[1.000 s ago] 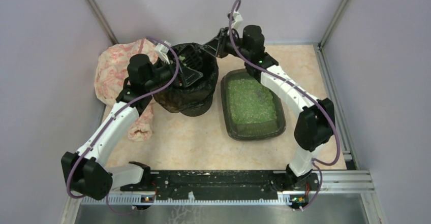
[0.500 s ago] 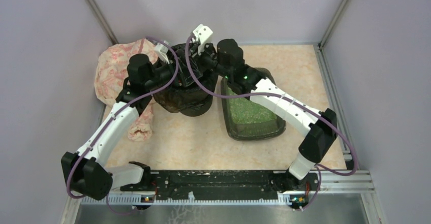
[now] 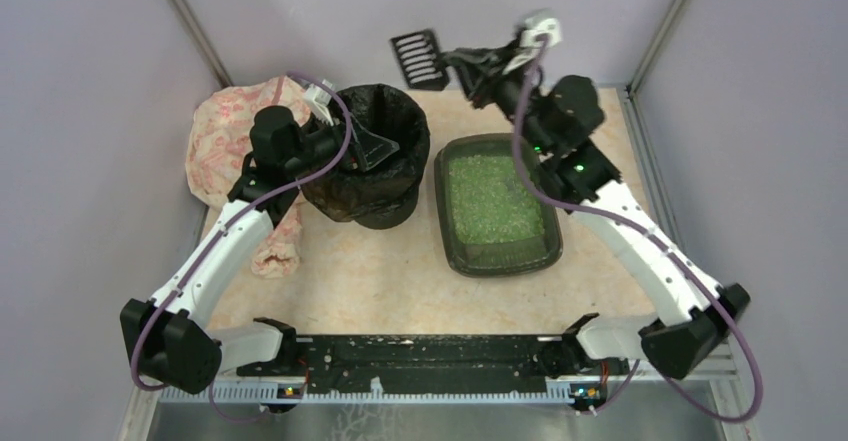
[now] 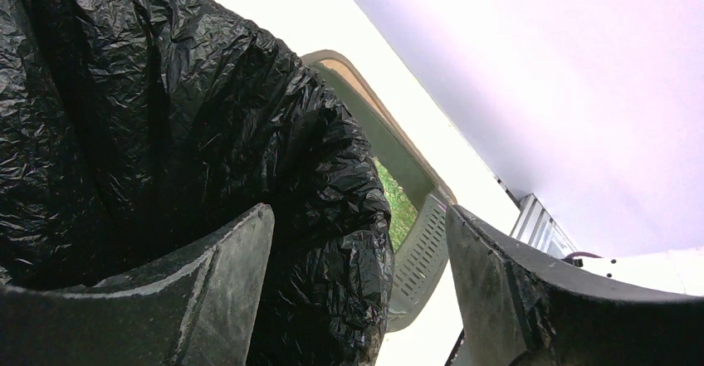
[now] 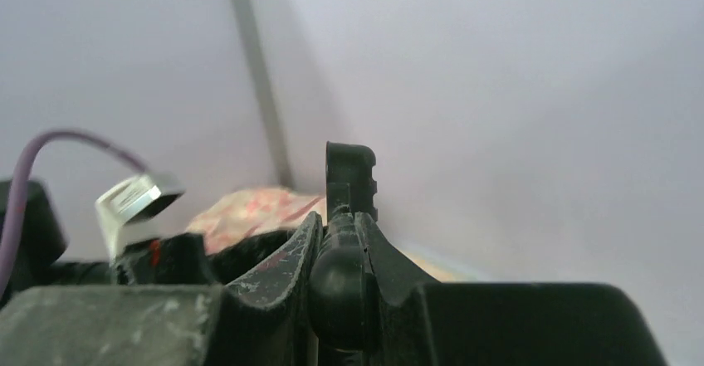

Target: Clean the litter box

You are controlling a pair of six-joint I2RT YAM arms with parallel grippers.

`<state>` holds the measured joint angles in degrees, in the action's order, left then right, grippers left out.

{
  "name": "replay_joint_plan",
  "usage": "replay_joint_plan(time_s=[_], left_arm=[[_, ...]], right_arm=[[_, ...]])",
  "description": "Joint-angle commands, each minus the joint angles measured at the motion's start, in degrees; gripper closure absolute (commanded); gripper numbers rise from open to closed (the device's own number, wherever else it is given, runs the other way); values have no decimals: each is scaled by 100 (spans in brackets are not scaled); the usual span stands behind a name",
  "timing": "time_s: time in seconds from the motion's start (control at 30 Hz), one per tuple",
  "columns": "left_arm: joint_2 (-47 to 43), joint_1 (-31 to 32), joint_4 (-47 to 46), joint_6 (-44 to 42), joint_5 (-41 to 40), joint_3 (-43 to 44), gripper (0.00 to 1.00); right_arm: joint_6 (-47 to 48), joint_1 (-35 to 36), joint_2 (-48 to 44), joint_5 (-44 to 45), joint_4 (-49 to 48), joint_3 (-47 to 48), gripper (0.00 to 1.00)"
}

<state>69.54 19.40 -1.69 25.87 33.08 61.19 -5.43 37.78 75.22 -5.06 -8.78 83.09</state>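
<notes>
Top external showed your right tool (image 3: 488, 61) clamped on the scoop (image 3: 418, 58) beyond the bin (image 3: 390, 189), left tool (image 3: 368, 147) open astride its rim; swinging low toward the litter box (image 3: 497, 204) risked clipping that bin.

Litter box (image 3: 441, 196) lying flat, green litter (image 3: 492, 199) inside
Dark grey-green shallow tray, rounded corners. It sits lower than the right pincer (image 3: 462, 59) on its near side, and off to the right of the left pincer (image 3: 372, 147), touching neither.

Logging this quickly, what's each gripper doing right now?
Left gripper: open, fingers straddling the bin rim.
Right gripper: shut on the scoop handle.
</notes>
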Motion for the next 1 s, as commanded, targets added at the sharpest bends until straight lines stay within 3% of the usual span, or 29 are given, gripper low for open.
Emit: replay_joint_plan(time_s=[0.0,0.1,0.2,0.43,0.77,0.97], left_arm=[[-38,11,-164,-23,102,7,18],[-26,15,-173,-14,105,7,18],[-20,18,-173,-12,102,7,18],[-6,20,-173,7,115,7,18],[-18,7,-143,-22,104,25,18],[-59,15,-94,-92,22,42,18]], right_arm=[[-431,-684,-703,791,-303,-302,100],[-75,-995,-899,1741,298,-479,100],[125,-1415,-1017,2099,728,-710,100],[888,-1445,-669,2903,1723,-1023,100],[1944,-270,129,4312,1771,-1140,100],[2147,58,615,4867,1777,-1242,100]])
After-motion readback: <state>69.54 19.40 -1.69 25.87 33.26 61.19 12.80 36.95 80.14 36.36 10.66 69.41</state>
